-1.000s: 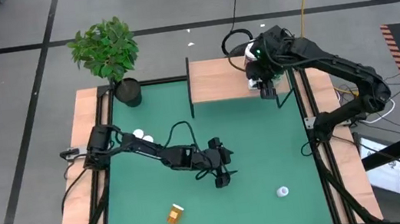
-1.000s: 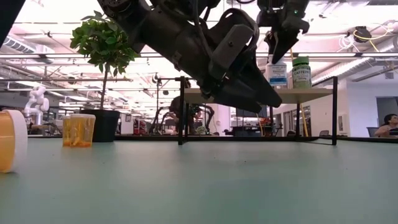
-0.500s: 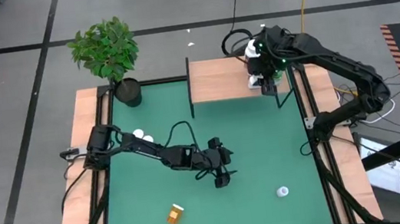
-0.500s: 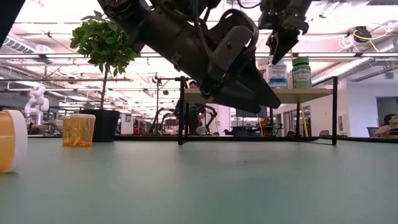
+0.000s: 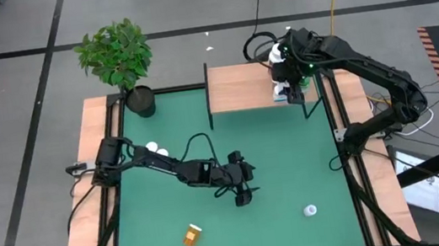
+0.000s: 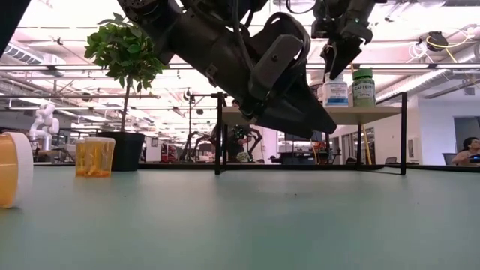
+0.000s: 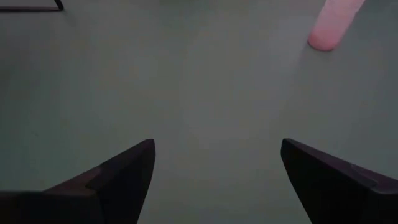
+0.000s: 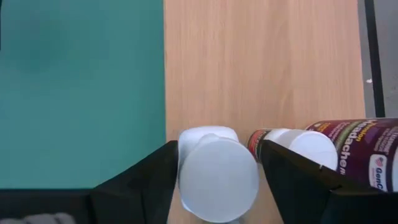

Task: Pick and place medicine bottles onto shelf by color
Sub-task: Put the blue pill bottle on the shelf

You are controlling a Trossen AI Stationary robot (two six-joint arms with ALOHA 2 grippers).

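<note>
A white-capped white bottle (image 8: 217,180) stands upright on the right end of the light-wood shelf (image 5: 236,87). My right gripper (image 8: 217,163) hangs open over it, pointing steeply down, one finger on each side of the cap. Beside it stands a dark-labelled bottle (image 8: 348,149), and the low view shows a green bottle (image 6: 364,86) next to the white one (image 6: 335,91). My left gripper (image 5: 245,191) waits open, low over the middle of the green table. An amber bottle (image 5: 192,234) lies on its side and a white bottle (image 5: 310,210) stands near the front edge. My right gripper's fingers (image 8: 158,180) stand close against both sides of the white bottle's cap (image 8: 186,155), coming from above. I cannot tell whether they touch it. The bottle stands on its base on the shelf.
A potted plant (image 5: 117,56) stands at the table's far left corner. Two white-capped bottles (image 5: 157,151) stand by the left arm near the left rail. The shelf's thin black legs (image 6: 218,133) rise from the far part of the table.
My right gripper has opened a little around the white bottle, which stays upright on the shelf.
</note>
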